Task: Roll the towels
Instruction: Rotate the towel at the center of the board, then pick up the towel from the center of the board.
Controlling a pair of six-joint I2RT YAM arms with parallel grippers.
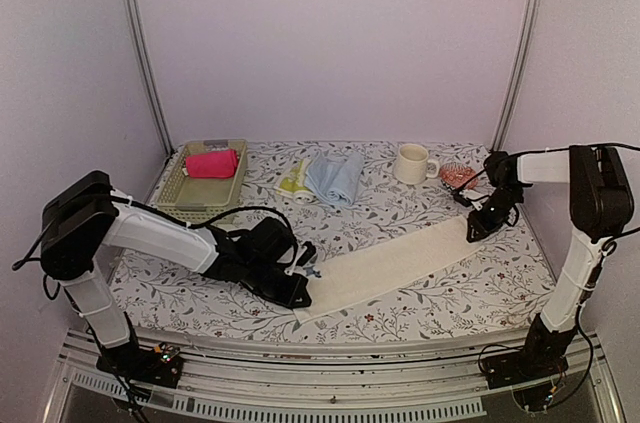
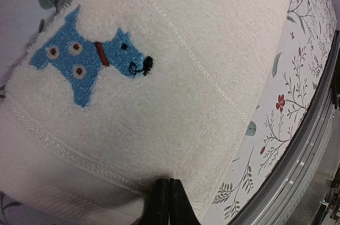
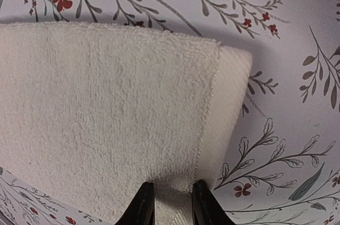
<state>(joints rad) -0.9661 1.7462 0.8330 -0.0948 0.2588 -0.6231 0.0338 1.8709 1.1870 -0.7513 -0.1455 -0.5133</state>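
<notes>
The cream-white towel (image 1: 390, 263) lies as a long folded strip slanting across the table. My left gripper (image 1: 303, 295) is at its near left end, jaws closed together on the towel's edge (image 2: 170, 197). A blue embroidered dog (image 2: 85, 60) shows on that end. My right gripper (image 1: 472, 233) is at the far right end, where its fingers (image 3: 144, 203) are part open astride the folded cloth (image 3: 106, 102). The hot pink towel (image 1: 211, 163) lies rolled in the basket. The light blue towel (image 1: 336, 178) and pale yellow-green towel (image 1: 293, 181) lie crumpled at the back.
The pale green mesh basket (image 1: 190, 199) stands at the back left. A cream mug (image 1: 411, 164) and a small reddish patterned object (image 1: 459, 176) sit at the back right. The table's front edge and metal rail (image 2: 297, 156) run close beside the left gripper.
</notes>
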